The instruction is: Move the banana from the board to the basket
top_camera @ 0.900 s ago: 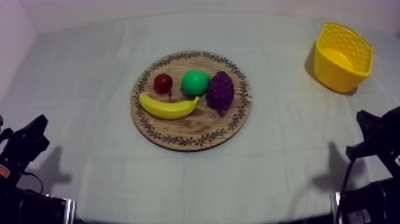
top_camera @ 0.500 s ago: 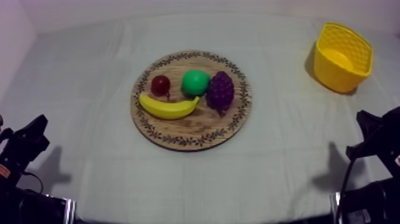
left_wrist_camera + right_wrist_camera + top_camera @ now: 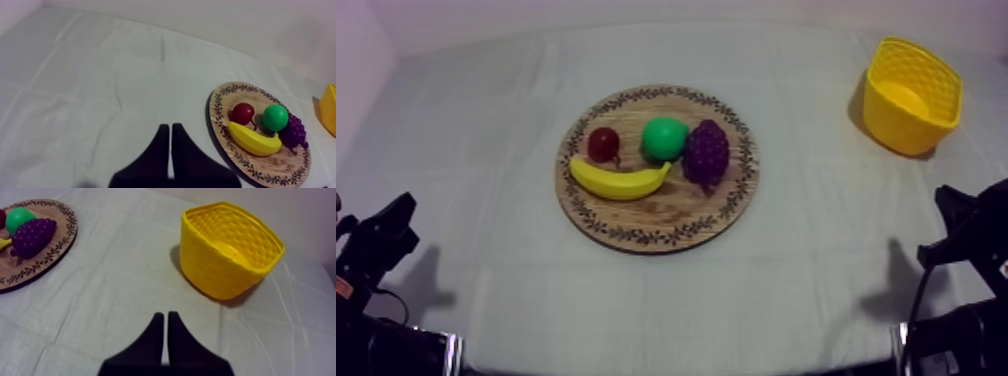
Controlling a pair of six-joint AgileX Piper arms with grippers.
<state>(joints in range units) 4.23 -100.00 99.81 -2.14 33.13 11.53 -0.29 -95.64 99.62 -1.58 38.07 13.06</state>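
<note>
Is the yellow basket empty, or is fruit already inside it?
Empty: the basket is bare inside, and the banana lies on the wooden board.

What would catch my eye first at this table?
A round wooden board at the table's middle carries a banana, a small red fruit, a round green fruit and purple grapes. A bright yellow basket stands at the far right. The left fingers and right fingers lie shut.
</note>
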